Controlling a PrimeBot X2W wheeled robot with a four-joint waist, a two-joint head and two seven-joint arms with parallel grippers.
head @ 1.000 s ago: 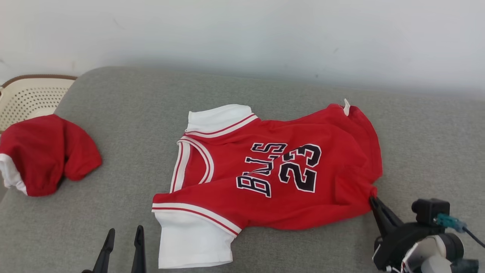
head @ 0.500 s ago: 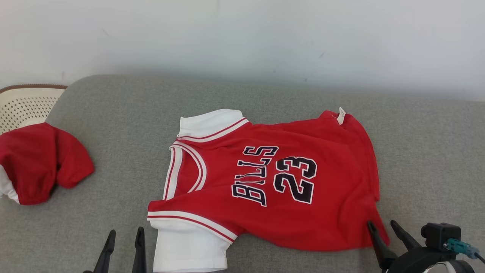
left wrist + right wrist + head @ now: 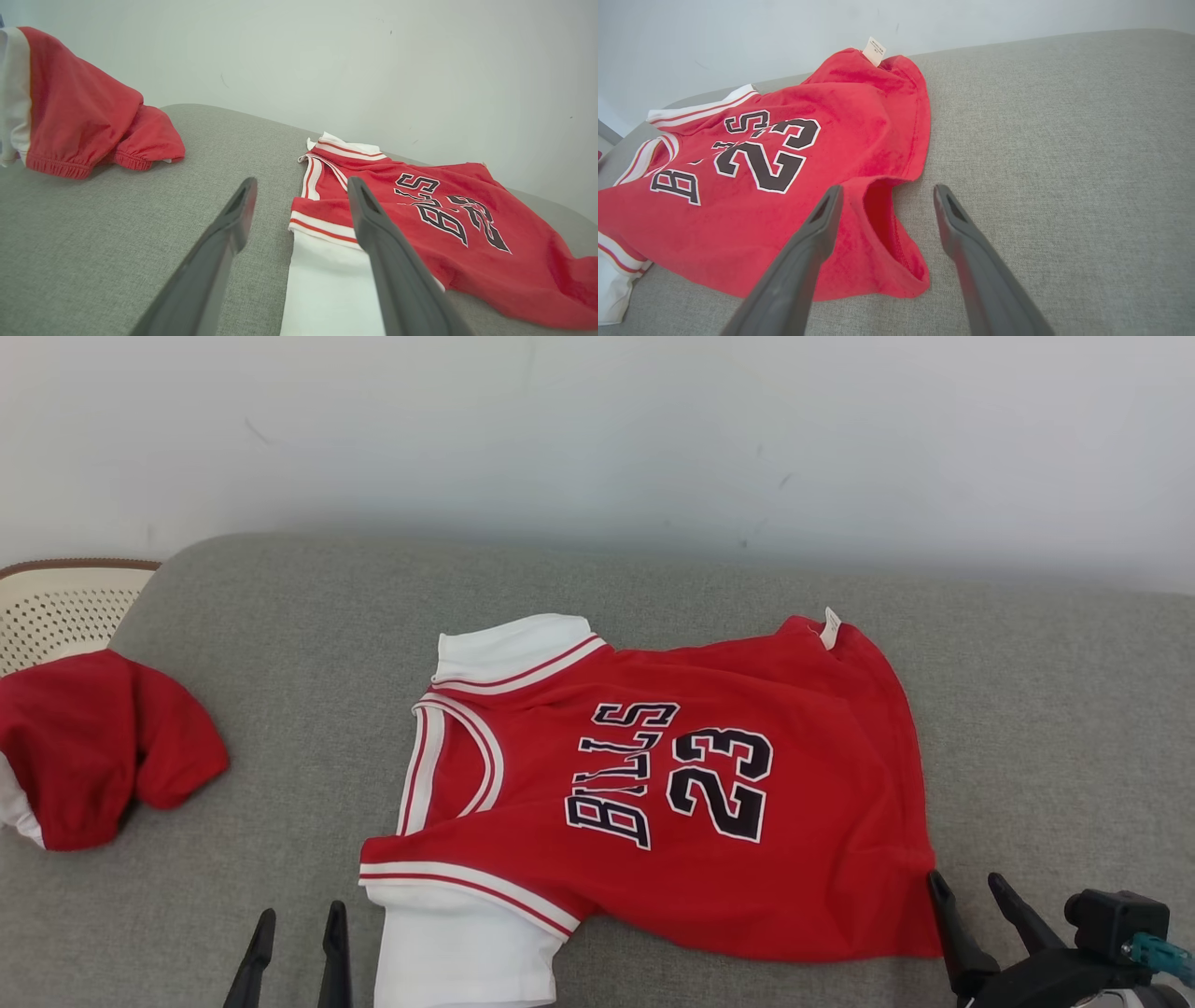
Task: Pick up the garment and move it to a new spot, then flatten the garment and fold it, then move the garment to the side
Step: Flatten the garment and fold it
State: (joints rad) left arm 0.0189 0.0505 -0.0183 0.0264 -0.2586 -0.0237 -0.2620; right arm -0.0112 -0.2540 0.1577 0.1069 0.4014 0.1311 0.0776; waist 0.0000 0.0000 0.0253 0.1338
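Right tool [image 3: 964, 878] opened — jersey [image 3: 709, 803] released

Grey fabric cushion [image 3: 280, 644] is sitting against plain white wall [image 3: 597, 420]; perforated cream basket [image 3: 56, 607] is standing beyond cushion's left end.

Red shorts [image 3: 93, 747] on grey sofa [image 3: 280, 644], beside perforated cream basket [image 3: 56, 611].
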